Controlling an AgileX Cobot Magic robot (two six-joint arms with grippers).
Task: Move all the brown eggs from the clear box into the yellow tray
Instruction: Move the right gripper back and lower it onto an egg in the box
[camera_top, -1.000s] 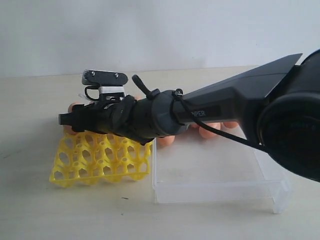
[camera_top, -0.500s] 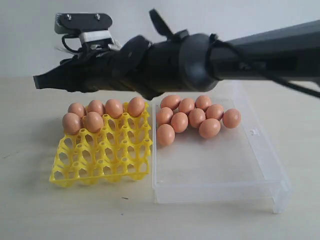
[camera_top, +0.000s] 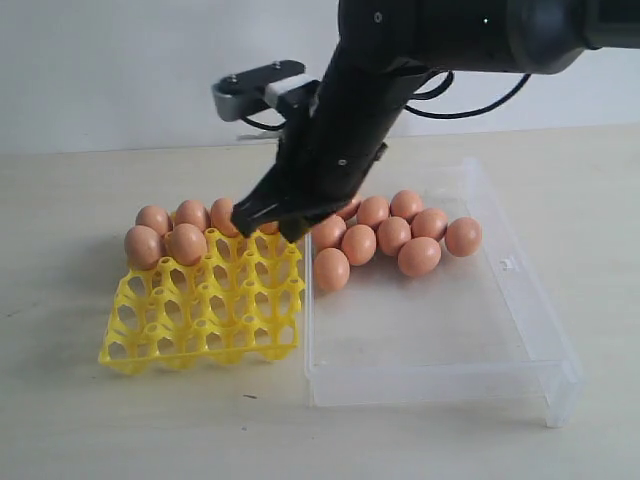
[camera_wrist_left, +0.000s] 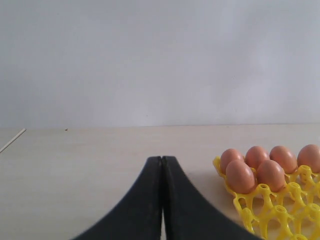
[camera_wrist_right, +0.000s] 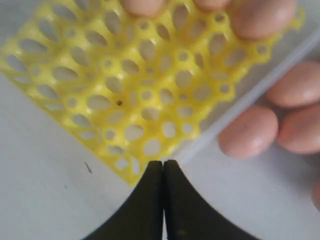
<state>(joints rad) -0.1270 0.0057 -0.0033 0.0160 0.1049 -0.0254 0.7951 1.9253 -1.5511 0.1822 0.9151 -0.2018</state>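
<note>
Several brown eggs lie clustered at the far end of the clear box. Several more sit in the back cups of the yellow tray, left of the box. My right gripper hangs shut and empty above the tray's back right corner, tilted downward, and hides some eggs behind it. In the right wrist view its fingertips are pressed together over the tray, with box eggs beside. My left gripper is shut and empty above bare table, beside the tray and its eggs.
The near half of the clear box and the tray's front rows of cups hold nothing. The right arm reaches in from the upper right above the box. A pale wall stands behind the beige table.
The right arm has lifted from lying low across the tray and now angles steeply down over the tray's back right corner. Its jaws are shut, with nothing in them.
</note>
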